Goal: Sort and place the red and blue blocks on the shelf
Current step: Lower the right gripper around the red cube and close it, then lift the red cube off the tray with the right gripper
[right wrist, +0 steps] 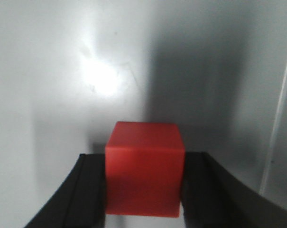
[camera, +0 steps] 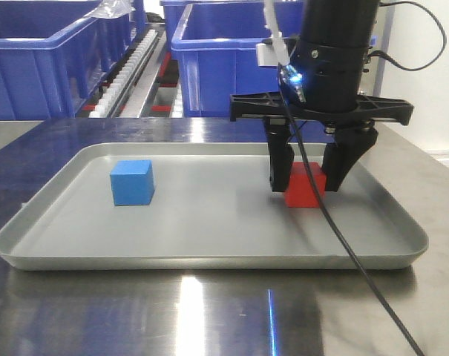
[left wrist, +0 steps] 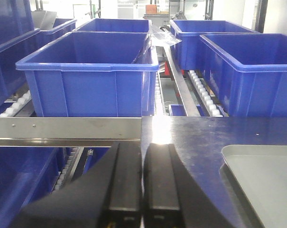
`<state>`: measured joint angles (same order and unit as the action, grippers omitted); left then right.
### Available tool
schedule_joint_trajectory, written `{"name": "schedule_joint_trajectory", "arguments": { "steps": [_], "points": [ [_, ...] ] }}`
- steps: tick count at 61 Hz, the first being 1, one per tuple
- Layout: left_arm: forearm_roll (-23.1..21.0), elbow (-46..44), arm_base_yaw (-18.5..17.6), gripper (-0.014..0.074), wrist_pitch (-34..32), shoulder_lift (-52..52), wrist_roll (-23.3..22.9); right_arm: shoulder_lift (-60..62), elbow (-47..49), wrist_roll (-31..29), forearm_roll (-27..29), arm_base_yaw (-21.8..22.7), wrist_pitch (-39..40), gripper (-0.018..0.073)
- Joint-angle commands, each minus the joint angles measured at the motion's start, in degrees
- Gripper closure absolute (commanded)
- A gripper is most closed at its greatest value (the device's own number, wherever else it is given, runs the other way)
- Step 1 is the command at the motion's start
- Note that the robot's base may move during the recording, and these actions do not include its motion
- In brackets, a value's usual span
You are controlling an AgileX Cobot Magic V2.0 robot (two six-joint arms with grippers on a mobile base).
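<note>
The red block (camera: 304,191) rests on the right part of the grey tray (camera: 209,241). My right gripper (camera: 306,185) comes straight down over it, and its black fingers (right wrist: 88,190) press against both sides of the red block (right wrist: 144,156), so it is shut on the block. The blue block (camera: 132,182) sits alone on the left part of the tray. My left gripper (left wrist: 143,149) is shut with nothing in it, hovering by the table's left edge and facing the shelf's steel front rail (left wrist: 62,129). Roller tracks (camera: 128,70) of the shelf run behind the table.
Large blue bins (camera: 224,59) stand on the shelf behind the tray, and several more blue bins (left wrist: 88,78) show in the left wrist view. A black cable (camera: 350,252) trails from the right arm across the tray's front right. The tray corner (left wrist: 262,175) lies right of the left gripper.
</note>
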<state>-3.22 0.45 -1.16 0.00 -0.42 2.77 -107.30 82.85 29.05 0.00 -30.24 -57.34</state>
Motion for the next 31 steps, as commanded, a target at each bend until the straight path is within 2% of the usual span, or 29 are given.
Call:
{"name": "schedule_joint_trajectory", "arguments": {
  "steps": [1, 19, 31],
  "points": [
    [-0.52, 1.44, -0.01, 0.0472, -4.78, -0.66, -0.08, 3.10, 2.22, 0.00, -0.44, -0.11, 0.27, 0.0459],
    [-0.52, 1.44, -0.01, 0.0472, -4.78, -0.66, -0.08, 9.57, 2.97, -0.25, -3.76, 0.58, 0.21, 0.0459],
    [-0.52, 1.44, -0.01, 0.0472, -4.78, -0.66, -0.08, 14.69, 2.69, -8.55, -3.93, 3.15, 0.58, 0.0459]
  ]
}}
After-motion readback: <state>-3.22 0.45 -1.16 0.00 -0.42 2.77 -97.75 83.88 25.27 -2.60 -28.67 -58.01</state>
